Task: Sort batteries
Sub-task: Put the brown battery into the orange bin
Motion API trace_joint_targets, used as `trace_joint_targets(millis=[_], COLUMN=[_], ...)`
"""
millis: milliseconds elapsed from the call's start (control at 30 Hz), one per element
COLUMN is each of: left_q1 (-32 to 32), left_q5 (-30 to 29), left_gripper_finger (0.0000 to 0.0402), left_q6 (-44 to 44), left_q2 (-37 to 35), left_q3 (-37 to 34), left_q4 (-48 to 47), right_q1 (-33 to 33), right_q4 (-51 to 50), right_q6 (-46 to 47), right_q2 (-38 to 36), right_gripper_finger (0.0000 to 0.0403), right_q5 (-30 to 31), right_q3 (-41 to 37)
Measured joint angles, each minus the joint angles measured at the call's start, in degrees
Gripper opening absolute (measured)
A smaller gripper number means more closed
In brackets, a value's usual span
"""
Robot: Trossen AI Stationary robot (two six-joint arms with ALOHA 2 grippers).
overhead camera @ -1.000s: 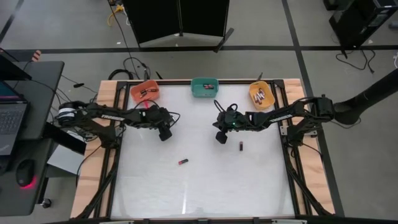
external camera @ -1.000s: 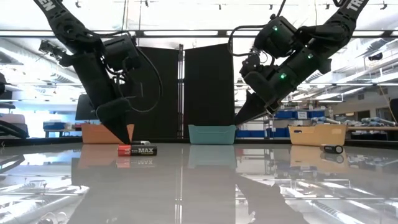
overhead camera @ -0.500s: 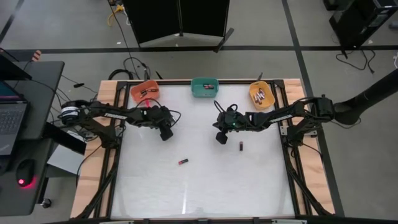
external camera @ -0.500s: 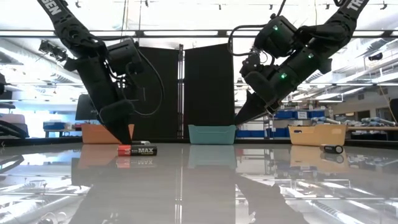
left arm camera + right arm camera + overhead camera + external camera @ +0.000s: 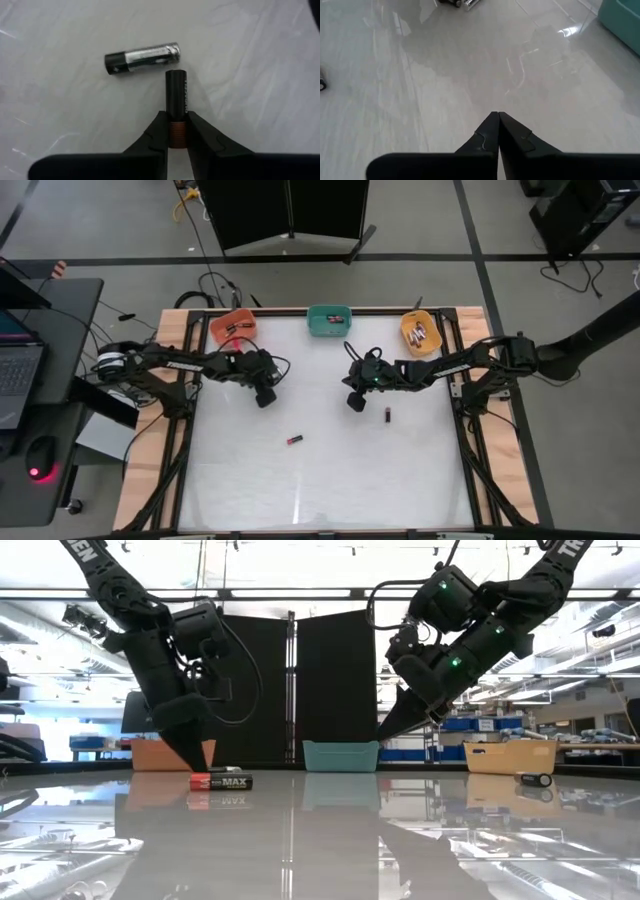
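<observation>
My left gripper (image 5: pixel 175 117) is down at the white table (image 5: pixel 320 480), left of centre, and shut on a dark battery (image 5: pixel 176 95). A silver-and-black battery (image 5: pixel 142 57) lies flat just beyond it. Nearer the front edge, a red-and-black battery (image 5: pixel 294 440) lies on its side. My right gripper (image 5: pixel 498 116) hangs shut with nothing in it, above the table right of centre. Another dark battery (image 5: pixel 386 415) lies beside it. The high view shows my left gripper (image 5: pixel 266 395) and right gripper (image 5: pixel 354 404) facing each other. My left gripper pinches the dark battery's copper-coloured end (image 5: pixel 175 131) between its two fingertips. The fingers slant steeply down and lie in line with the battery, which points straight away from them. The battery looks to be lying on the table.
Three bins stand along the far edge: orange (image 5: pixel 232 328), teal (image 5: pixel 328 320) and yellow (image 5: pixel 420 332), each with batteries inside. The wooden table frame (image 5: pixel 160 420) runs down both sides. The near half of the table holds only the red-and-black battery.
My left gripper has stayed in place, tipped slightly at the wrist, and shut on the end of the dark battery. The batteries have not moved.
</observation>
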Motion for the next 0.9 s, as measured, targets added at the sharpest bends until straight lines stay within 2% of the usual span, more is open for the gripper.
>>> trace_joint_targets(millis=[233, 367, 467, 667, 800, 900], left_q1=[-3.8, -4.7, -4.6, -0.9, 4.7, 11.0], left_q5=[5.0, 3.6, 0.5, -10.8, -16.2, -17.0], left_gripper_finger=[0.0048, 0.0048, 0.0048, 0.0048, 0.0048, 0.0048], left_q6=[0.4, -2.3, -5.0, -7.4, -4.6, -2.4], left_q2=[-8.1, -13.5, -17.0, -21.2, -21.3, -20.8], left_q3=[-0.6, -0.2, 0.1, 4.0, 6.3, 6.7], left_q4=[-6.4, -6.5, -7.3, -12.6, -15.2, -15.9], right_q1=[0.0, 0.0, 0.0, 0.2, 0.3, 0.3], right_q4=[0.0, 0.3, 0.5, 0.8, 1.2, 1.2], right_q6=[0.0, 0.0, 0.0, 0.0, -0.4, -0.6], right_q2=[0.0, 0.0, 0.0, 0.0, 0.0, 0.0], right_gripper_finger=[0.0015, 0.0009, 0.0015, 0.0014, 0.0009, 0.0015], right_q5=[0.0, 0.0, 0.0, 0.0, 0.0, 0.0], right_q3=[0.0, 0.0, 0.0, 0.0, 0.0, 0.0])
